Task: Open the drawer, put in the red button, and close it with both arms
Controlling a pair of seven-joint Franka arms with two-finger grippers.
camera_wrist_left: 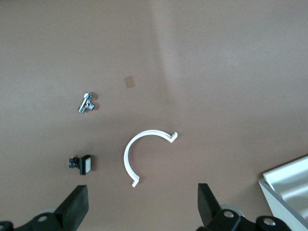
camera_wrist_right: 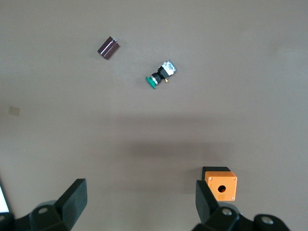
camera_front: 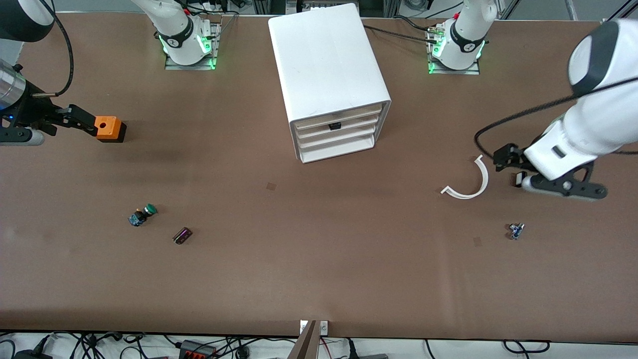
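Fingers spread on left gripper near white arc, right gripper beside orange box; upper-centre drawers shut, red button unseen.

One white plastic drawer cabinet with three drawers. One orange box with a round hole. One green-capped push button. One small dark purple cylinder. One white curved plastic arc. One small black-and-white switch part. One small blue-and-metal part. Two grippers, left gripper and right gripper.
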